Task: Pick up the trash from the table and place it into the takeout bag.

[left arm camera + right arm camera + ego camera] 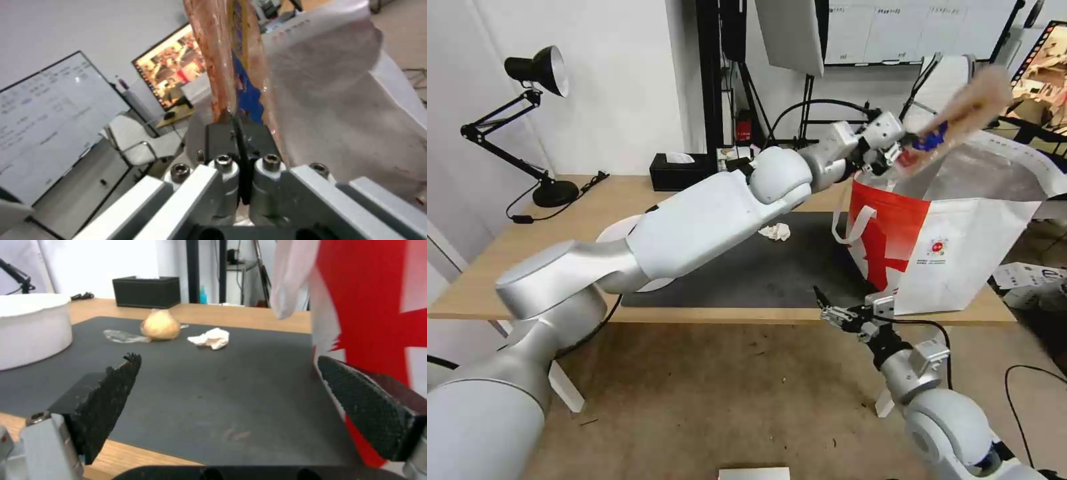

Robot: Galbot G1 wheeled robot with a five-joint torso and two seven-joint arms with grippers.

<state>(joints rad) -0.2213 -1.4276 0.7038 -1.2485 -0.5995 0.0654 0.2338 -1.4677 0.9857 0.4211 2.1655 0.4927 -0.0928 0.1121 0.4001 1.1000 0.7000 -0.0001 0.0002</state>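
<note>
My left pincer (pixel 902 155) is clamped flat on one end of a soft plastic wrapper, holding it up over the open mouth of the bag (pixel 960 227). In my left wrist view the pads (pixel 222 135) meet on thin clear plastic with almost no gap, and the wrapper (pixel 222 56) stands away from them, greasy with scraps and a blue patch. That thin grip is my first worry: I judge the soft plastic could flex or slide out, though the wrapper is above the bag's open mouth, so a slip now may drop it into the foil lining.

The second worry is the bag itself. It stands at the worktop (pixel 594 207) end, near the front edge, and its rim sags. If my wrist brushes the rim on the way down, the bag may fold shut or tip off the edge.

My right pincer (pixel 835 313) waits wide apart just before the bag's red side, low at the worktop's front edge, holding nothing. Its right pad (pixel 365 403) sits close to that red side (pixel 369 306) and could nudge it if I shift.

Left of the bag on the mat (pixel 213 380) lie the tissue (pixel 210 338), the lump (pixel 160 326) and the clear scrap (pixel 119 336) touching it; the bowl (pixel 31 326) stands farther left. My left arm crosses above these; a low sweep back could scatter them.
</note>
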